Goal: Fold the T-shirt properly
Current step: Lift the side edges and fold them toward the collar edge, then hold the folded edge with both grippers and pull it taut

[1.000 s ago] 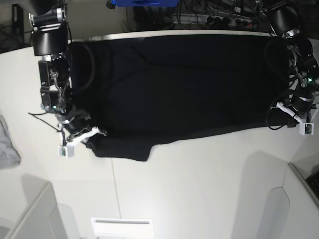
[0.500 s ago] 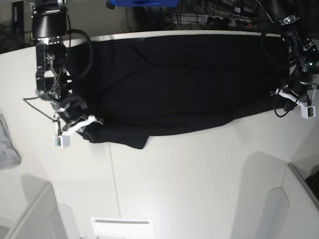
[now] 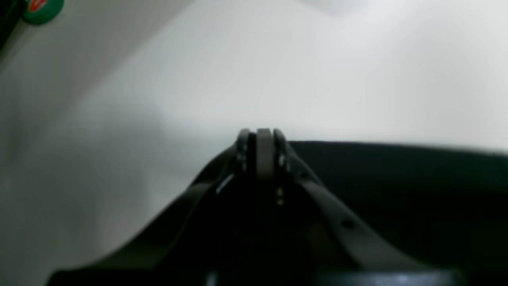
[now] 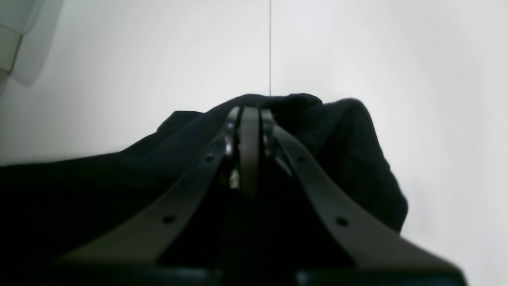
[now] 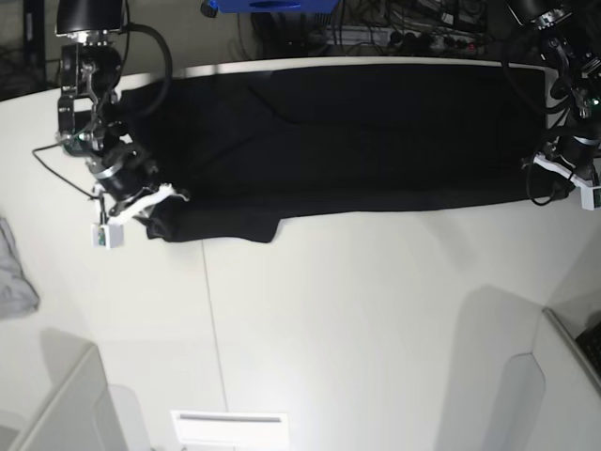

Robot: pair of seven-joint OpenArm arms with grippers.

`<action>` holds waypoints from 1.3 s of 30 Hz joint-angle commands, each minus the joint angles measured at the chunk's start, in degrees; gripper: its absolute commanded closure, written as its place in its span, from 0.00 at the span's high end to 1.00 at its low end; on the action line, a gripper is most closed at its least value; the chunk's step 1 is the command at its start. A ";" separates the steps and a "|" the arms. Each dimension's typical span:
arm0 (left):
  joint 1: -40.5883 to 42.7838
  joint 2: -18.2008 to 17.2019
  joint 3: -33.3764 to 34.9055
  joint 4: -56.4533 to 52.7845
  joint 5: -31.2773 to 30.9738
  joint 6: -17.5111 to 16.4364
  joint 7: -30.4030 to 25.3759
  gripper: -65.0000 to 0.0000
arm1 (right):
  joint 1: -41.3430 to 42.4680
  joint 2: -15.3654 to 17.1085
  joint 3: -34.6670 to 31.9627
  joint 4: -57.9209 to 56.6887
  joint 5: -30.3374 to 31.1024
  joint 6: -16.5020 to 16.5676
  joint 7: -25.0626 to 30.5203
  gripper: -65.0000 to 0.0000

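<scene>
The black T-shirt [image 5: 347, 141] lies stretched in a long band across the far side of the white table [image 5: 357, 319]. In the base view my right gripper [image 5: 167, 197] is at the shirt's near left corner, where a bunched sleeve hangs out toward the front. The right wrist view shows that gripper [image 4: 250, 111] shut on a lump of black cloth [image 4: 341, 135]. At the shirt's near right corner is my left gripper [image 5: 554, 183]. From the left wrist, that gripper [image 3: 262, 133] is shut, with the black shirt edge [image 3: 397, 167] running off to its right. No print shows.
A small grey cloth [image 5: 13, 272] lies at the table's left edge. White bins stand at the front left [image 5: 66, 404] and front right [image 5: 563, 376]. Cables and a blue object [image 5: 272, 6] sit behind the far edge. A table seam [image 5: 210, 319] runs front to back.
Both grippers have moved toward the table's far edge, pulling the shirt's near edge with them. The black band is now narrower and its front edge straighter.
</scene>
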 commanded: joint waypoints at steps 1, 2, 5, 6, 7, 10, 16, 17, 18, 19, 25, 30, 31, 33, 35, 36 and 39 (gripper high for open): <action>0.62 -1.05 -0.29 1.54 -0.55 -0.12 -1.23 0.00 | -0.09 0.56 0.35 2.22 0.72 0.28 1.42 0.00; 1.41 -1.05 -0.29 1.90 -0.55 -0.12 -1.23 0.00 | -0.88 0.56 0.35 3.18 0.72 0.28 1.42 0.00; 2.47 -1.05 -0.29 2.86 -0.55 -0.12 -1.23 0.00 | -3.08 0.38 0.35 5.91 0.72 0.19 1.42 0.00; 2.91 -1.05 -0.29 3.13 -0.55 -0.12 -1.23 0.00 | -3.96 0.29 0.43 6.79 0.72 0.19 1.42 0.00; 3.26 -1.05 -0.29 3.57 -0.55 -0.12 -1.23 0.00 | -4.49 0.29 0.43 7.40 0.72 0.19 1.42 0.00; 4.75 -1.05 -1.08 5.32 -0.55 -0.12 -1.23 0.00 | -6.24 0.29 0.43 8.72 0.72 0.19 1.42 0.00; 6.42 -1.05 -3.02 6.64 -0.64 -1.44 -1.23 0.00 | -9.50 0.12 3.60 10.30 0.81 0.19 1.33 0.00; 6.42 -1.05 -3.02 6.64 -0.64 -2.58 -1.23 0.00 | -10.11 0.12 4.04 10.92 0.81 0.19 1.33 0.00; 6.51 -1.05 -3.02 6.64 -0.55 -3.81 -1.15 0.00 | -10.73 0.12 4.48 11.62 0.81 0.19 1.33 0.00; 7.04 -1.05 -3.02 6.64 -0.46 -4.43 -0.44 0.00 | -11.34 0.12 4.74 12.33 0.81 0.19 1.33 0.00; 8.09 -0.78 -3.10 8.23 -0.46 -4.96 1.14 0.00 | -14.60 0.12 4.83 13.73 0.81 0.19 1.33 0.00; 9.15 -0.96 -3.81 9.46 -0.55 -5.05 1.23 0.00 | -17.41 0.03 5.97 14.61 1.86 0.28 1.68 0.00; 9.15 -0.78 -4.86 9.54 -0.55 -5.40 1.23 0.00 | -17.85 0.03 7.03 14.61 3.80 0.37 1.68 0.00; 9.15 -0.78 -6.71 9.54 -0.55 -6.28 1.23 0.00 | -19.08 0.12 9.49 14.61 9.25 0.45 1.68 0.00; 9.59 -0.78 -7.85 9.63 -0.55 -7.15 1.23 0.00 | -20.22 0.47 11.25 14.61 13.03 0.45 1.42 0.00; 10.29 -0.78 -7.76 9.81 -0.55 -7.33 1.23 0.00 | -20.75 0.56 11.42 14.61 13.20 0.45 1.33 0.00; 11.78 -0.78 -7.24 9.90 -0.55 -7.33 1.23 0.00 | -22.07 0.12 11.42 14.52 13.20 0.45 1.33 0.00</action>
